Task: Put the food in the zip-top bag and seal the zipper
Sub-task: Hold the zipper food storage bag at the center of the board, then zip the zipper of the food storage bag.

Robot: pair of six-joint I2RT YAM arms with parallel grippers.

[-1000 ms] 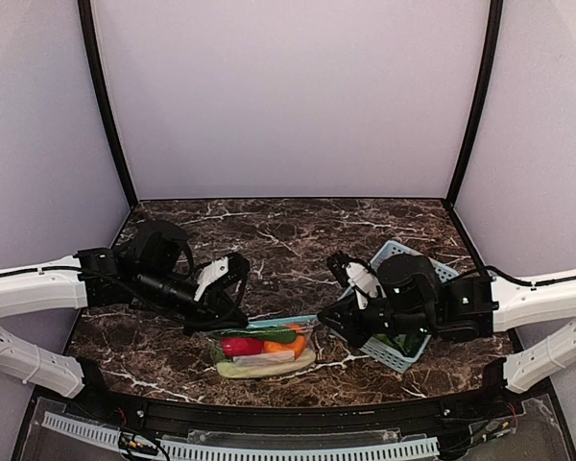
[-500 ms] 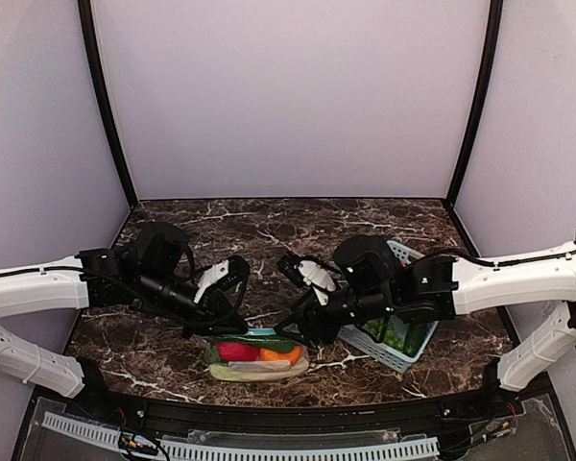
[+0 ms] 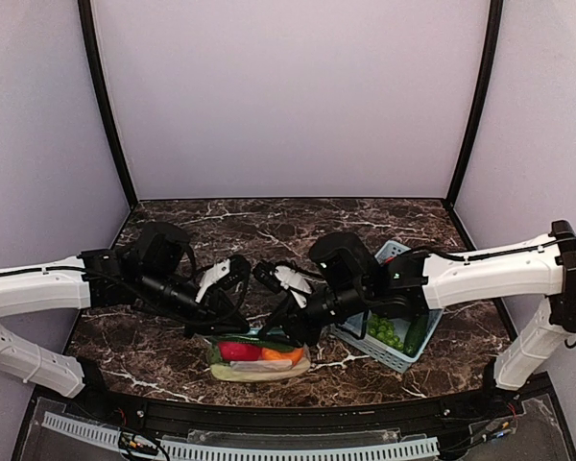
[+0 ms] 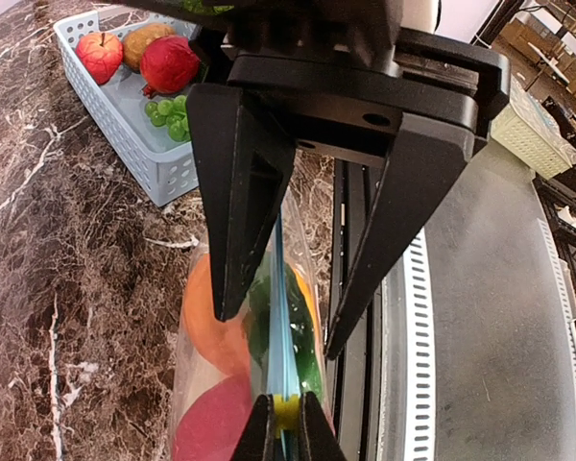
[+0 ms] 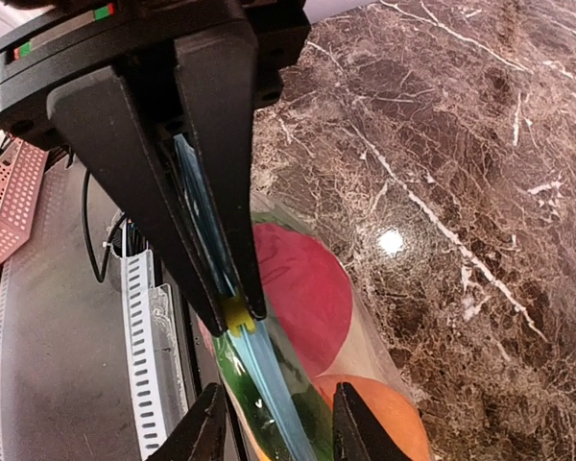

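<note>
Since a second ago my right gripper (image 5: 280, 423) has swung over, spread astride the zipper (image 4: 281, 317); my left gripper (image 4: 285, 427) pinches it as anchor.

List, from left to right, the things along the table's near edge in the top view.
Red food piece → orange food piece, both inside the zip-top bag → light blue basket.

Your left end effector (image 3: 232, 315) and right end effector (image 3: 284, 328) meet just above the bag (image 3: 259, 365) of food (image 3: 240, 350) on the table (image 3: 298, 230), with a basket (image 3: 403, 355) beside them.
</note>
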